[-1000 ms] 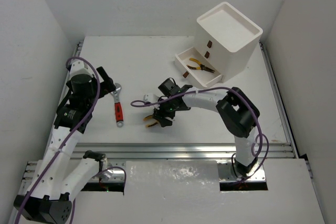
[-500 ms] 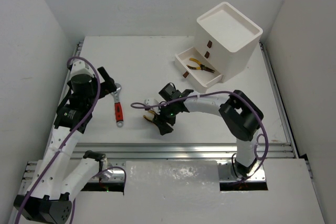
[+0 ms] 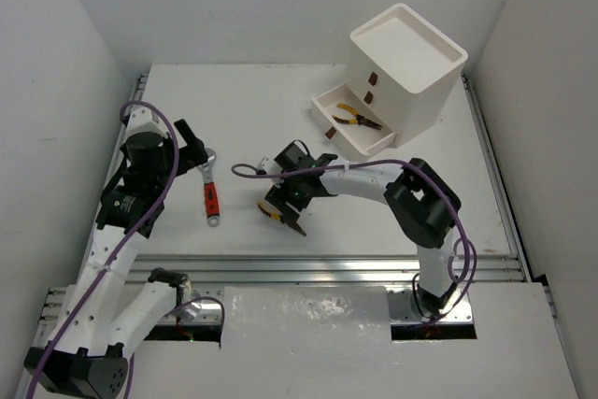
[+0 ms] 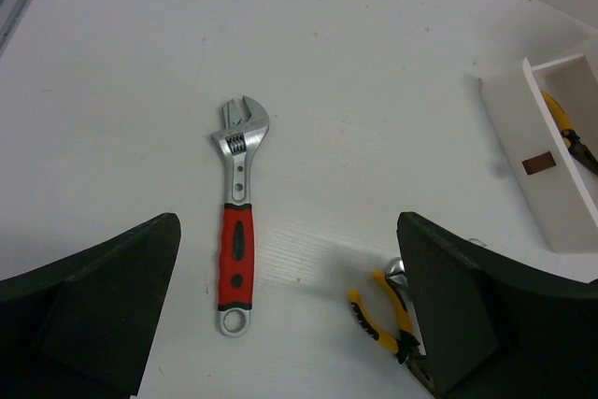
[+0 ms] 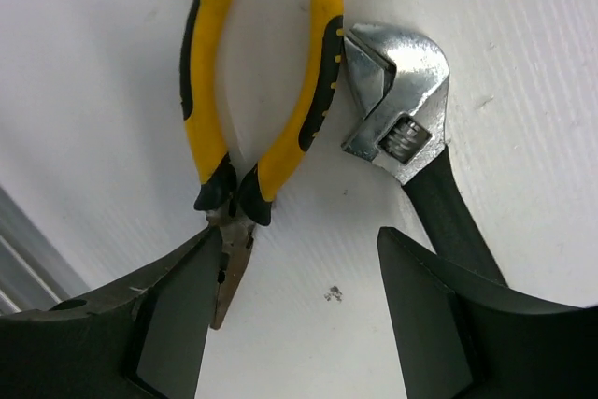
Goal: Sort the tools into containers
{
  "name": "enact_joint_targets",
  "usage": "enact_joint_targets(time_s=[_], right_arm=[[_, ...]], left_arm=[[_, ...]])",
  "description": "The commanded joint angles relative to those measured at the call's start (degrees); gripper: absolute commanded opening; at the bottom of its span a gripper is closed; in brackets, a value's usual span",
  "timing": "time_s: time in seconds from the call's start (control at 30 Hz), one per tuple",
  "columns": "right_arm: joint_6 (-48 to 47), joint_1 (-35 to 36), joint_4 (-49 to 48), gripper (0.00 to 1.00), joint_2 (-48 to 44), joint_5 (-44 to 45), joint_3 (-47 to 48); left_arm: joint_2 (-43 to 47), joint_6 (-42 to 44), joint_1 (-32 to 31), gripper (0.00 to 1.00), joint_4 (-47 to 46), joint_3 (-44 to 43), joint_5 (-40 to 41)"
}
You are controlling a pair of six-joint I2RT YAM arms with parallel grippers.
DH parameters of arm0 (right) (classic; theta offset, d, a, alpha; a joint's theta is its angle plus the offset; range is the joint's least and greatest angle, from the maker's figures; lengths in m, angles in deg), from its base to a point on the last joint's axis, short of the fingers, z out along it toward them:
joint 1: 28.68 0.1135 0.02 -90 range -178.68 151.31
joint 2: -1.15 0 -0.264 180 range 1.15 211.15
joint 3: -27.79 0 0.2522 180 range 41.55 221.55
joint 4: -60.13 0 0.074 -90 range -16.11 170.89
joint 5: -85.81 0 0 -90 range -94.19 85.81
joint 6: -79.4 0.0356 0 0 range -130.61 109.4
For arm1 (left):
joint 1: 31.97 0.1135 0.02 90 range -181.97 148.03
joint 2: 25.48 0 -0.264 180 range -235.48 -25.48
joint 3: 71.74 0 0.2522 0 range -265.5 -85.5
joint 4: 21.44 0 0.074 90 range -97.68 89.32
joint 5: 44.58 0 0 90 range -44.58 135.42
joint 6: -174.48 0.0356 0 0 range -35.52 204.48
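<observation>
1. We see the left pincer spread wide with nothing in it, hanging above the table.
2. Below it, the red-handled wrench lies flat on the table, its head pointing away from the pincer.
3. The right pincer stands partly open, low over the yellow pliers. We see nothing clamped between its fingers.
4. These pliers lie on the table with their nose just beside one finger. One handle touches the head of the black-handled wrench, whose shaft runs under the other finger.
5. The white drawer unit sits at the far right of the table with one drawer pulled out. A second pair of pliers lies inside it.
</observation>
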Motion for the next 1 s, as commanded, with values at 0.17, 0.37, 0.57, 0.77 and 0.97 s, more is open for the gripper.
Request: enact_joint_targets(time_s=[0.17,0.37,0.57,0.77,0.97], right_arm=[[6.43,5.47,2.07,0.67,3.08,7.25,2.48],[9.86,6.18,2.06,0.63,4.58,7.24,3.36],[10.83,8.02,4.52,0.49,6.86,15.15,4.33],[11.27,9.25,5.4,0.07,8.45,14.02,3.01],[12.14,9.52,-0.83,0.0,1.52,10.67,-0.76]], left_arm=[[0.8,0.49,-0.03,1.0,-2.68,0.11,-1.16],[0.72,0.49,0.06,1.0,-2.77,0.29,-1.34],[0.89,0.49,0.06,1.0,-2.77,0.29,-1.34],[0.8,0.49,0.06,1.0,-2.59,0.2,-0.82],[1.77,-0.39,0.06,1.0,-2.07,0.02,2.08]])
